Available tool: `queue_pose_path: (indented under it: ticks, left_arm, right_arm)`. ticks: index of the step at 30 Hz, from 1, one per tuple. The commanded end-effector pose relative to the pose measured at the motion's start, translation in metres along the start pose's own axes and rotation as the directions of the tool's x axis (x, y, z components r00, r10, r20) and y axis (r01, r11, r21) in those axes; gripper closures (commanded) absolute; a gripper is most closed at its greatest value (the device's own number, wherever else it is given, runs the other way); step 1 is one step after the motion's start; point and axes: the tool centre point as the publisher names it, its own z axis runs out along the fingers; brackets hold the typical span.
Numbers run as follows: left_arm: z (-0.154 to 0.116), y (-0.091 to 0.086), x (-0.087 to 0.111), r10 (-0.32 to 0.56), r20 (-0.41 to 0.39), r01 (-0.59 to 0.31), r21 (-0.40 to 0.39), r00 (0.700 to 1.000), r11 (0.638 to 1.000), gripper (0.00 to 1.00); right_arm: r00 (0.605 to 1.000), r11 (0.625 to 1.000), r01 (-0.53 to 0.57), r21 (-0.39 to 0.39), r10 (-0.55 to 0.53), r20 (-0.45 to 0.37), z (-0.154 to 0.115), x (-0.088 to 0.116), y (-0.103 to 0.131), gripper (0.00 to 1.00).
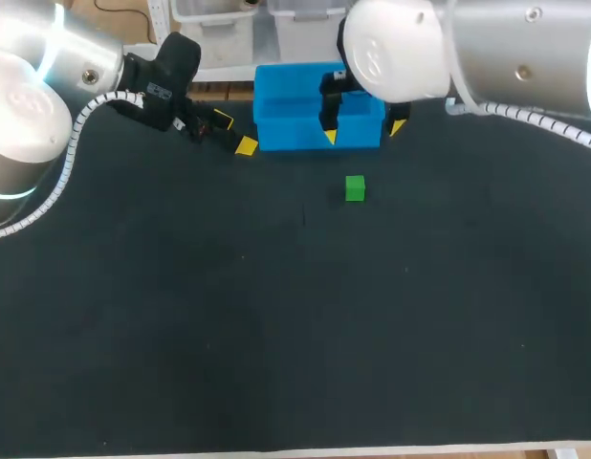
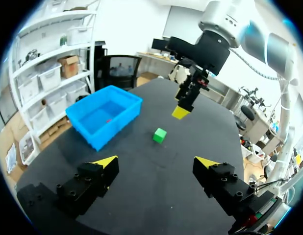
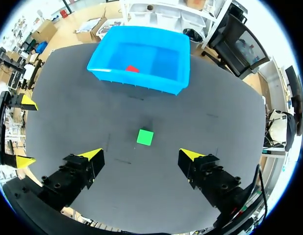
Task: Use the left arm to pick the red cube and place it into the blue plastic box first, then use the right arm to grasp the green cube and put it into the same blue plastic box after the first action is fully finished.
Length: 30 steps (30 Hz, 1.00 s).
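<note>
My left hand (image 1: 234,133) hangs just beside the left end of the blue plastic box (image 1: 276,134), fingers spread wide with nothing between them; from its wrist view the box lies ahead and off to one side. The red cube (image 3: 132,69) rests inside the box on its floor, near the wall facing my right arm; I also see it as a small red fleck in the left wrist view. The green cube (image 1: 355,188) sits on the dark surface (image 1: 276,335), out in front of the box and apart from it. My right hand (image 3: 140,154) is up above the surface, fingers wide and holding nothing; the green cube lies below it, just ahead of the gap between its yellow tips and touched by neither finger; the box is farther ahead.
</note>
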Motion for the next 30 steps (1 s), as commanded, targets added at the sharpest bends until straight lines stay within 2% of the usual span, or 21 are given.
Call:
queue_pose_path:
  ticks: [1, 16, 30]
  left_arm:
    - [0.0, 0.001, 0.001, 0.003, 0.005, -0.003, 0.003, 1.0, 1.0, 0.0]
    - [0.0, 0.001, 0.001, 0.003, 0.005, -0.003, 0.003, 1.0, 1.0, 0.0]
    - [0.0, 0.001, 0.001, 0.003, 0.005, -0.003, 0.003, 1.0, 1.0, 0.0]
  right_arm:
    - [1.0, 1.0, 0.0, 0.0, 0.0, 0.0, 0.0, 0.0, 0.0, 0.0]
    - [1.0, 1.0, 0.0, 0.0, 0.0, 0.0, 0.0, 0.0, 0.0, 0.0]
    - [0.999, 1.0, -0.013, 0.0, 0.013, -0.034, 0.017, 0.0, -0.006, 0.0]
